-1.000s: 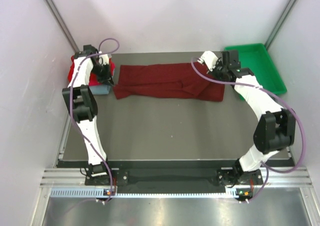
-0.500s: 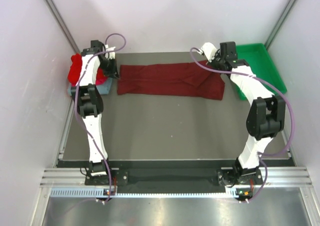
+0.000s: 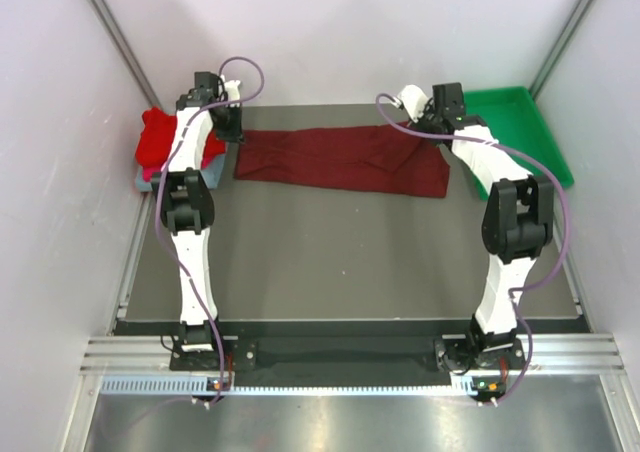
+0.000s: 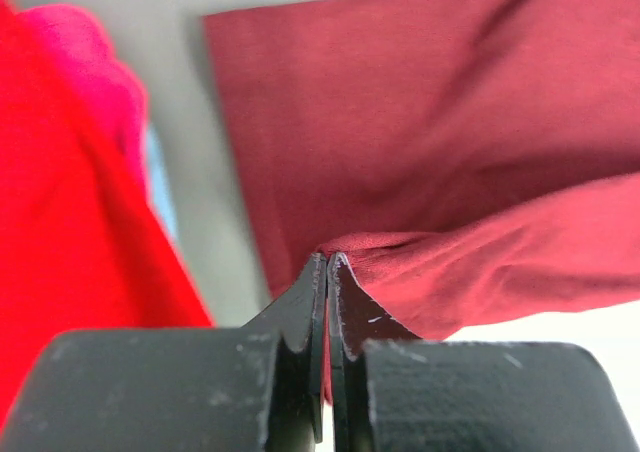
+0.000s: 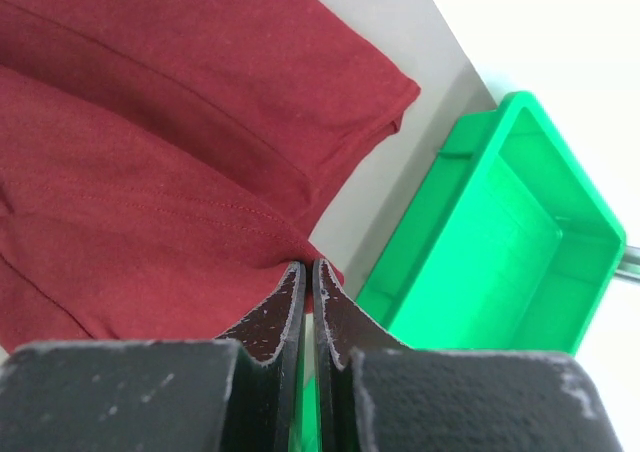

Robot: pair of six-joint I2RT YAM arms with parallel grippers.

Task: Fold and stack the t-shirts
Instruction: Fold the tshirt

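The dark maroon t-shirt (image 3: 340,160) lies stretched as a long band across the far part of the counter (image 3: 340,262). The left jaws are pressed together on a raised fold at its left end, and the right jaws are pinched likewise on cloth at its right end. Just left of it the bright red t-shirt (image 3: 158,137), pink t-shirt (image 4: 85,62) and grey-blue t-shirt (image 4: 158,182) lie piled. The green tray (image 3: 520,132) stands near its right end.
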